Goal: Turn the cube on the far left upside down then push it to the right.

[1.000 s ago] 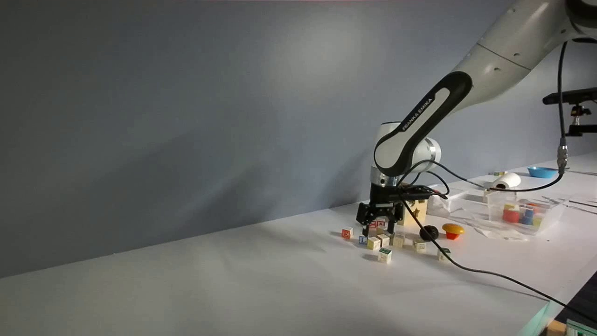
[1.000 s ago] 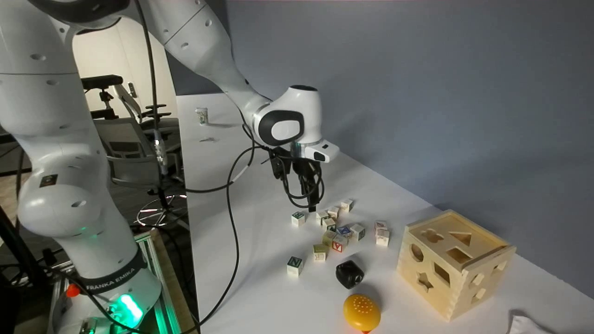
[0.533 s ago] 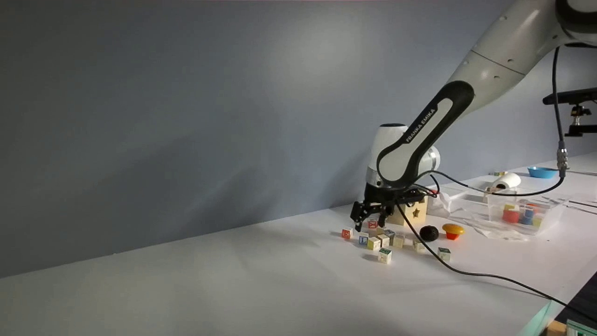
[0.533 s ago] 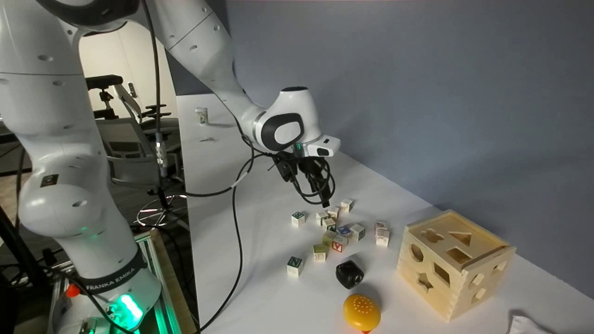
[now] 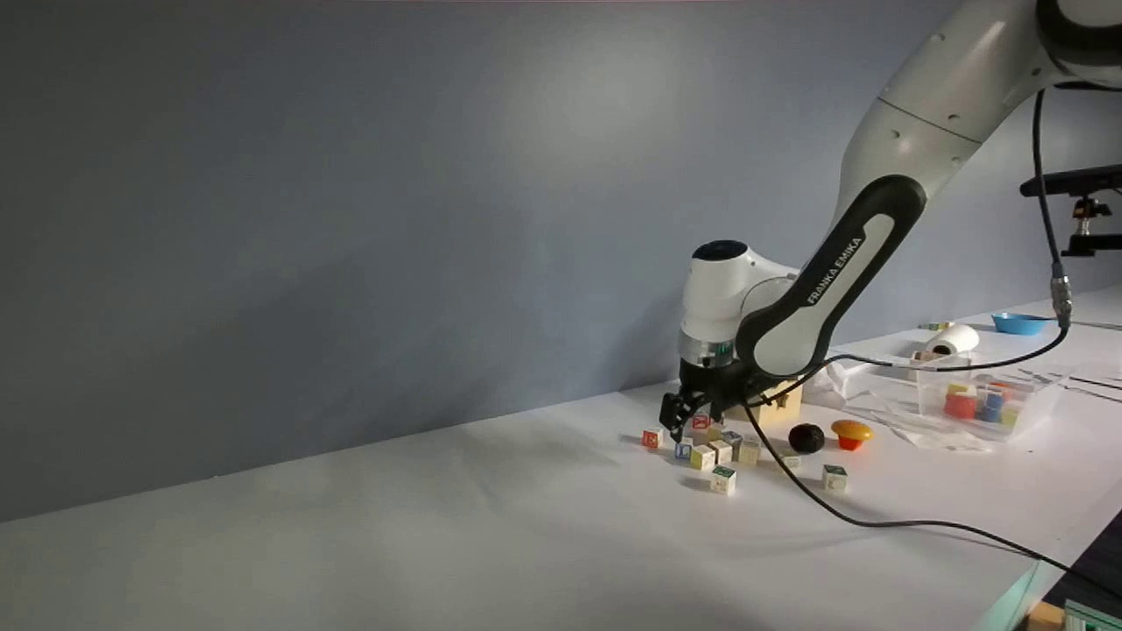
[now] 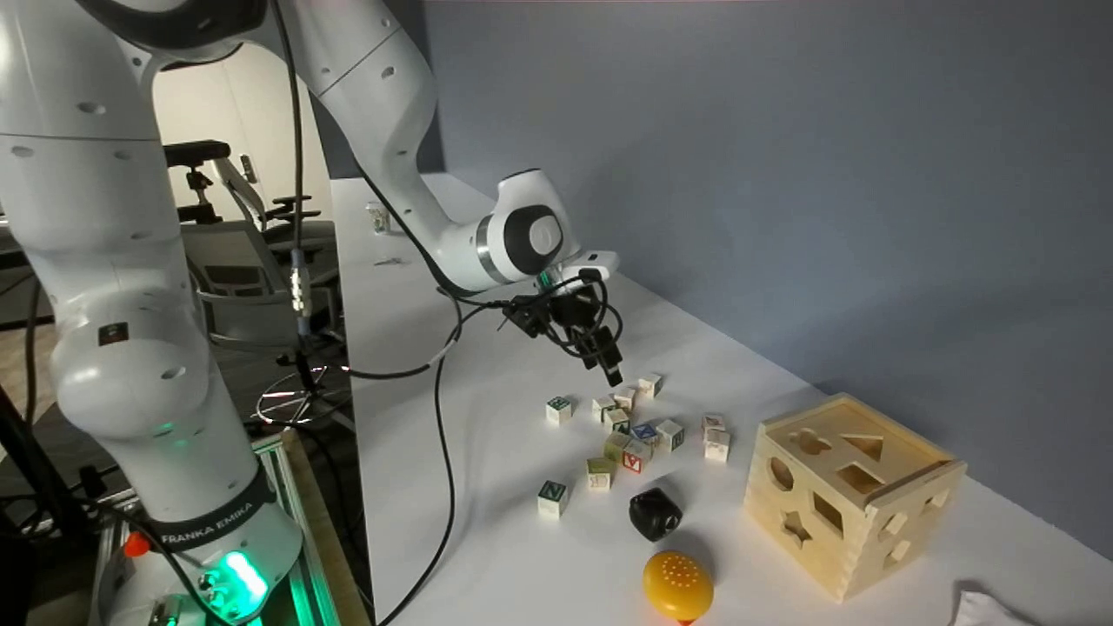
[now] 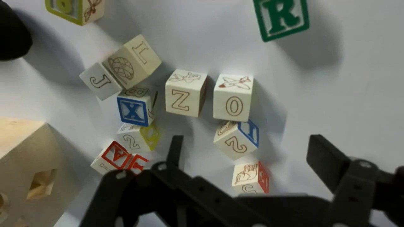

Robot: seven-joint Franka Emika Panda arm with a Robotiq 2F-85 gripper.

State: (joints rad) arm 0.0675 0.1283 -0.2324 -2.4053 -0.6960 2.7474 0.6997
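Note:
Several small cream letter cubes lie on the table. The cube at the far left of the group [image 5: 652, 437] has a red face; it also shows in an exterior view [image 6: 649, 384]. In the wrist view what looks like the same cube [image 7: 247, 176] shows an animal drawing and a red side, its lower part hidden by the gripper body. My gripper [image 7: 246, 142] is open and empty, tilted above the cubes. A cube with a 2 and a blue face [image 7: 236, 143] also shows between the spread fingers. In an exterior view the fingertip [image 6: 614, 377] stands just short of the red-faced cube.
A wooden box with holes [image 6: 852, 496] stands beside the cubes, near the wall. A black object [image 6: 655, 513] and a yellow one [image 6: 678, 586] lie near it. Other cubes [image 7: 233, 97] crowd close by. A clear bin [image 5: 990, 407] stands farther off. A cable [image 5: 863, 523] hangs from the arm.
My gripper has tilted from pointing down and moved toward the red-faced cube, leftward in an exterior view. The elbow and wrist have shifted. The cubes show no movement.

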